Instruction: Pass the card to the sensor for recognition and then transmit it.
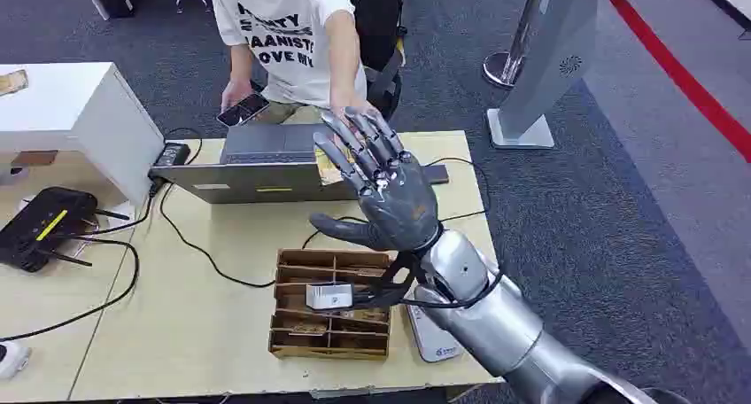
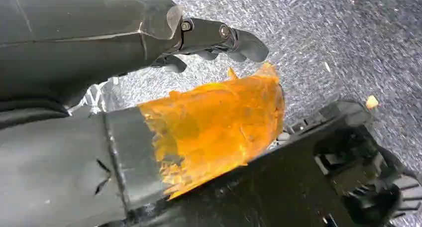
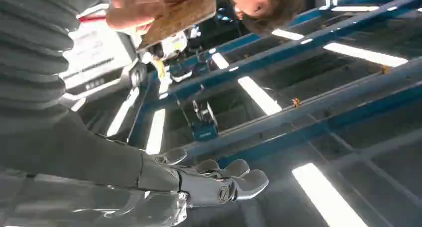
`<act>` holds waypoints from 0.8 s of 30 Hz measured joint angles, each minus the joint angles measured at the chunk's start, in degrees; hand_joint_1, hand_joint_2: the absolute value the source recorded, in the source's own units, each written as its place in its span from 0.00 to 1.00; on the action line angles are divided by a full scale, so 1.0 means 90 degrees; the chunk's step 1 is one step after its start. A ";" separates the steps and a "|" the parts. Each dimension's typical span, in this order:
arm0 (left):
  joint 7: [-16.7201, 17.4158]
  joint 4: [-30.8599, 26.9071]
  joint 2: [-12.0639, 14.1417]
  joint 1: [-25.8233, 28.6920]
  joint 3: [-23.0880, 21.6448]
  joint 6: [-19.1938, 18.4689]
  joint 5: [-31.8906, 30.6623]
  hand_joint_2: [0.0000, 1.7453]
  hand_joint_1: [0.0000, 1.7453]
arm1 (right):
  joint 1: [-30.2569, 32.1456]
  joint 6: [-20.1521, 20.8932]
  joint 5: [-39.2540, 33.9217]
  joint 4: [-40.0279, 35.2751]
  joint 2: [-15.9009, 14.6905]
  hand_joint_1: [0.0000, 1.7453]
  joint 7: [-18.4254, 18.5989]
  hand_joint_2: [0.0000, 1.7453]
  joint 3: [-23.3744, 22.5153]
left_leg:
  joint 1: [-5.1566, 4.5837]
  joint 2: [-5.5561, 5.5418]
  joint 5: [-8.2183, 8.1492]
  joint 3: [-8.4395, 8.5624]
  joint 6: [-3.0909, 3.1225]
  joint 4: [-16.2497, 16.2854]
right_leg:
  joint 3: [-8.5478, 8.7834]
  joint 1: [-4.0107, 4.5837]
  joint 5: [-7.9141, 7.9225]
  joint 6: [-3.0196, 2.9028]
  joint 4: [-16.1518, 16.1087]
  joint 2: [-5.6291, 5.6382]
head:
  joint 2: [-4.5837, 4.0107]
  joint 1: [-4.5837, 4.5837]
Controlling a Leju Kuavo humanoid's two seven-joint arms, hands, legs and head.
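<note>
We saw a pale wooden worktop on grey carpet, a person seated at its 12 o'clock edge behind a grey laptop. Our right hand was raised above the worktop with fingers spread wide and thumb out toward 9 o'clock, holding nothing. The card sat just beyond our fingertips at 11 o'clock, in the person's hand; the right wrist view showed that hand gripping it. A wooden divided tray lay at 6 o'clock below our right hand. Our left hand hung over the carpet, fingers extended, holding nothing.
</note>
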 joint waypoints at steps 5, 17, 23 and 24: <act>0.0000 0.0000 -0.0012 -0.0010 -0.0092 -0.0015 -0.0010 0.00 0.00 | -0.0254 -0.0112 0.0238 0.0528 -0.0049 0.65 0.0163 1.00 0.0058 | 0.0000 0.0000 0.0000 0.0000 0.0000 0.0000 | 0.0000 0.0000 0.0000 0.0000 0.0000 0.0000 | 0.0000 0.0000; 0.0000 0.0000 -0.0015 -0.0010 -0.0131 -0.0017 -0.0007 0.00 0.00 | -0.0338 -0.0151 0.0367 0.1050 -0.0119 1.00 0.0294 1.00 0.0107 | 0.0000 0.0000 0.0000 0.0000 0.0000 0.0000 | -0.0001 0.0000 0.0000 0.0000 0.0000 0.0000 | 0.0000 0.0000; 0.0000 0.0000 -0.0015 -0.0010 -0.0134 -0.0015 -0.0005 0.00 0.00 | -0.0343 -0.0151 0.0367 0.1125 -0.0126 1.00 0.0301 1.00 0.0105 | 0.0000 0.0000 0.0000 0.0000 0.0000 0.0000 | -0.0001 0.0000 0.0000 0.0000 0.0000 0.0000 | 0.0000 0.0002; 0.0000 0.0000 -0.0015 -0.0010 -0.0134 -0.0015 -0.0003 0.00 0.00 | -0.0344 -0.0151 0.0365 0.1130 -0.0126 1.00 0.0301 1.00 0.0107 | 0.0000 0.0000 0.0000 0.0000 0.0000 0.0000 | -0.0001 0.0000 0.0000 0.0000 0.0000 0.0000 | 0.0000 0.0000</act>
